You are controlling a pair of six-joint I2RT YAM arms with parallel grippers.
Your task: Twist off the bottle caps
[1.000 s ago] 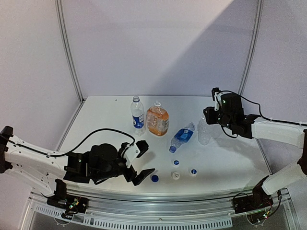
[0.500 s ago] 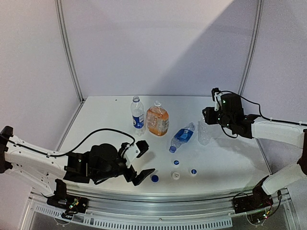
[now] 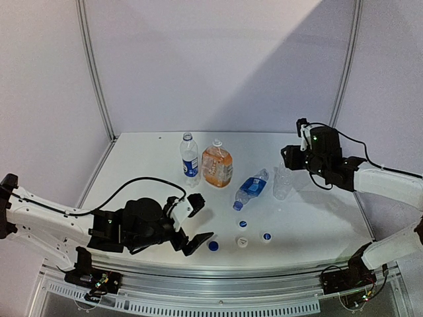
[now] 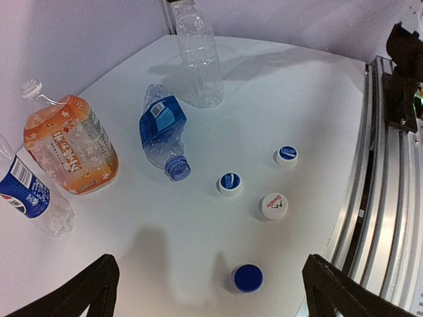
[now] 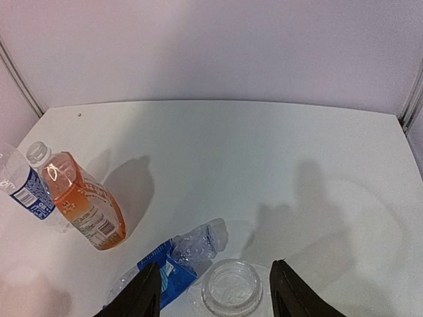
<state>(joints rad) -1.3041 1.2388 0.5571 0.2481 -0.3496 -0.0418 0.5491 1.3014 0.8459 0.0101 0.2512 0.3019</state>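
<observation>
Now all four caps are off, loose on the table by the left gripper.
The dark blue cap (image 4: pixel 248 277) lies on the table (image 4: pixel 297 86) between the left gripper's (image 4: pixel 210 261) widely spread fingers, touched by neither; that gripper holds nothing. Just beyond it lie a white cap (image 4: pixel 274 205), a blue-topped cap (image 4: pixel 229 184) and a second blue-topped cap (image 4: pixel 286 155), their print too small to read. The right gripper (image 5: pixel 213 264) hangs over the upright plain clear bottle (image 5: pixel 231 287), fingers parted to either side of its open mouth with a gap on each side, grasping nothing. The frame edge cuts off that bottle's body there. Beside it the blue-labelled bottle (image 4: pixel 162 132) lies on its side. The orange bottle (image 4: pixel 69 148) and the Pepsi bottle (image 4: pixel 26 191) stand farther left, the latter clipped in both wrist views.
</observation>
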